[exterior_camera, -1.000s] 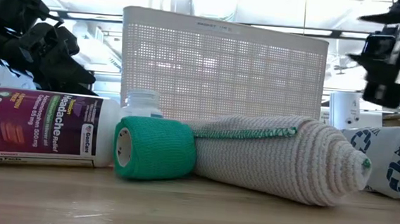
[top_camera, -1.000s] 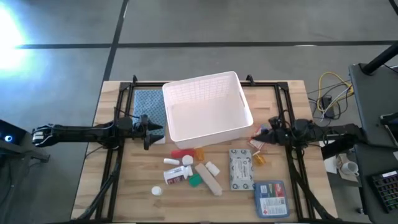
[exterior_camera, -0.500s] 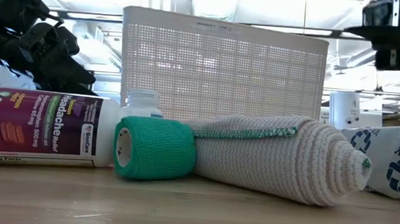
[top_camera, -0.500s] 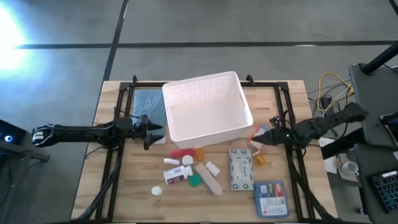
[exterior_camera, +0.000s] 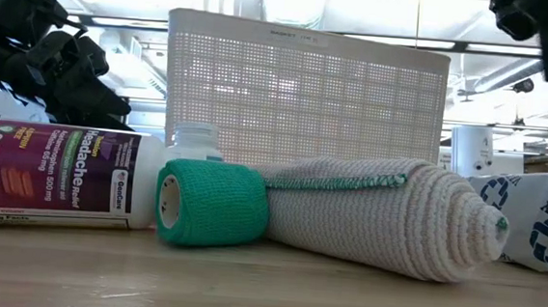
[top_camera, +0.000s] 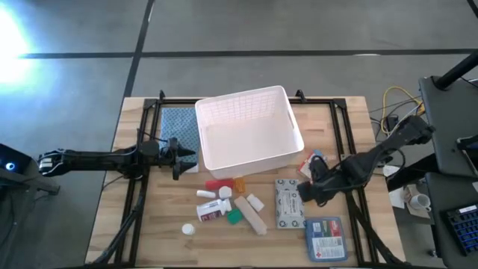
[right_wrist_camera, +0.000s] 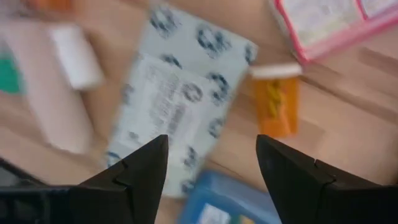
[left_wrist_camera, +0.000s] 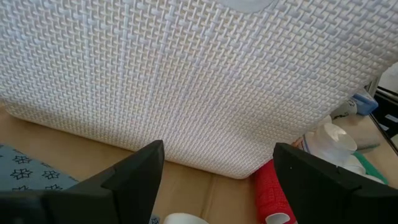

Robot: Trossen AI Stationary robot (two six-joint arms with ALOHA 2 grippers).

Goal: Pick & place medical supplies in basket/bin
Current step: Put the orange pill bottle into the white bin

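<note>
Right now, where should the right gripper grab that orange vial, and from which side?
Probably from above, across its body. The orange vial lies flat on the table, apart from the grey packet beside it, so fingers can straddle it. The right gripper is open and hovers close by.

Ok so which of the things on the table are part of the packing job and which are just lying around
Part of the job:
white basket
grey packet
orange vial
headache pill bottle
green wrap roll
pale bandage roll
red roll
blue pouch
right pincer, open above the packet

Just lying about:
blue patterned cloth
cables
</note>
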